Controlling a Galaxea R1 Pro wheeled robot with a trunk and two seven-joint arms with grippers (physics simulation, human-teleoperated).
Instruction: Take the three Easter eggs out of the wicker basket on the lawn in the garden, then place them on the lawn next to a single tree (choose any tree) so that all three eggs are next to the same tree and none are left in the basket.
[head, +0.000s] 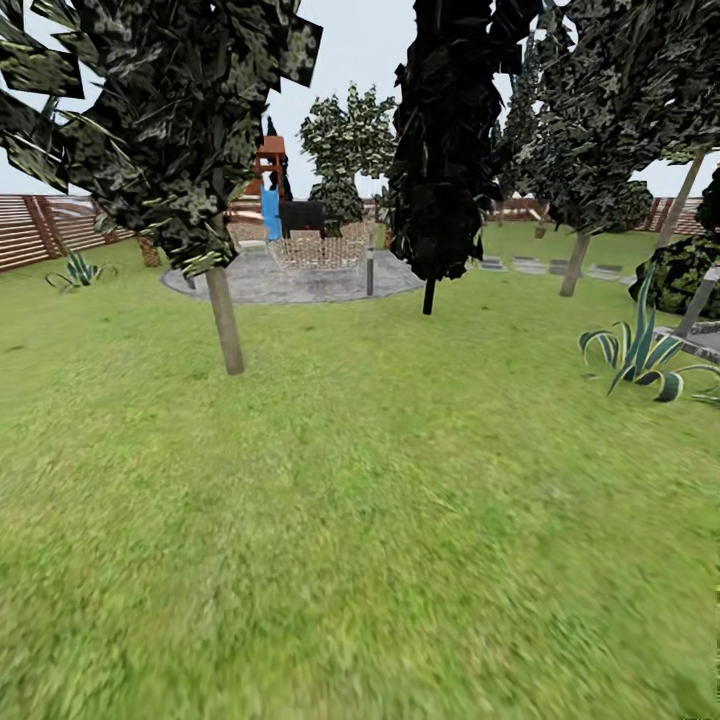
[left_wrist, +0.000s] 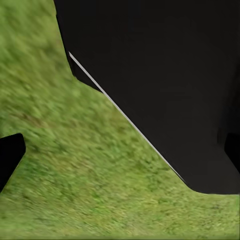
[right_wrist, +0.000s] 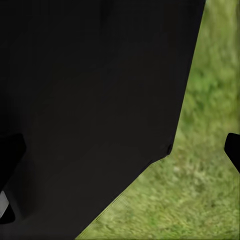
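Note:
The lawn (head: 360, 520) spreads wide and green ahead of me in the head view. The Easter eggs and the wicker basket are out of view. A tree with a pale grey-brown trunk (head: 226, 325) and a blocky leaf canopy stands left of centre. In the left wrist view my left gripper (left_wrist: 120, 160) is open over grass (left_wrist: 75, 165), beside the robot's black body (left_wrist: 165, 75). In the right wrist view my right gripper (right_wrist: 120, 165) is open too, nothing between its fingers, with the black body (right_wrist: 90, 100) close by.
A dark narrow cypress-like tree (head: 440, 150) stands at centre, and a thin-trunked tree (head: 575, 265) to the right. Behind them lie a grey paved circle (head: 300, 280) with a play structure (head: 272, 190). Spiky plants (head: 640, 355) grow at right, and a slatted fence (head: 40, 230) at left.

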